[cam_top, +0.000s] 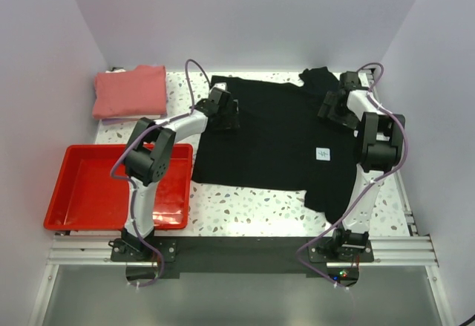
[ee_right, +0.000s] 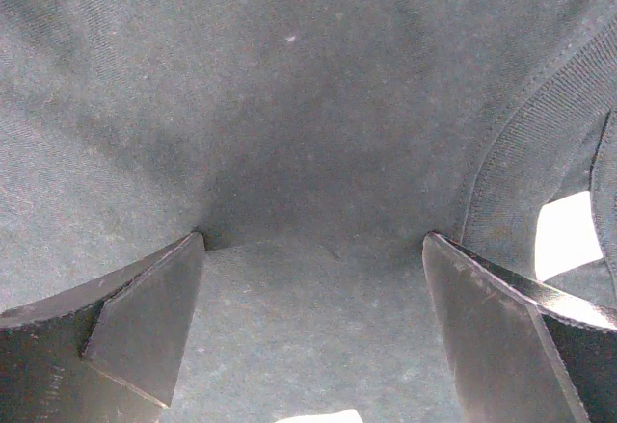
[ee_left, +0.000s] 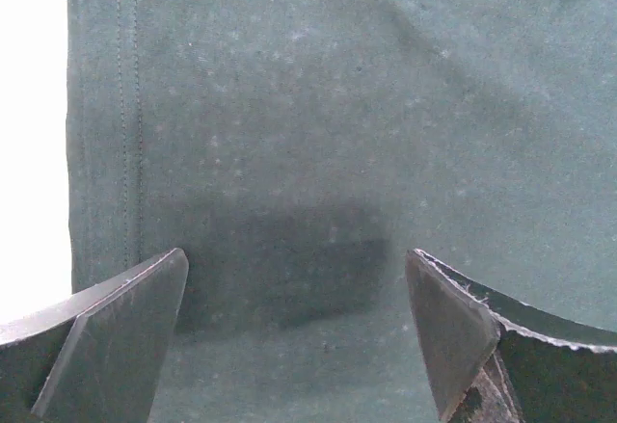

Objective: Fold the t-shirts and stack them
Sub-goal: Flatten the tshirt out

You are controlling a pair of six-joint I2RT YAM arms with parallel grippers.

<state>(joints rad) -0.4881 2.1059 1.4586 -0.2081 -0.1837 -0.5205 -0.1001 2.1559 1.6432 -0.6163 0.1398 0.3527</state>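
The black t-shirt (cam_top: 274, 140) lies spread flat on the table, its small white label (cam_top: 323, 154) facing up. The folded salmon-pink t-shirt (cam_top: 130, 92) rests at the back left. My left gripper (cam_top: 225, 115) hovers open just above the shirt's left side; in the left wrist view its fingers (ee_left: 125, 327) straddle dark cloth (ee_left: 337, 124) beside the stitched hem (ee_left: 125, 115). My right gripper (cam_top: 332, 108) is open at the shirt's back right. Its fingertips (ee_right: 164, 307) press down into the cloth (ee_right: 289, 105), close to the ribbed collar (ee_right: 535, 144). Neither gripper holds anything.
A red plastic tray (cam_top: 82, 192) sits at the front left, beside the left arm. White walls close in the table on the left, back and right. Bare speckled tabletop (cam_top: 245, 207) shows in front of the shirt.
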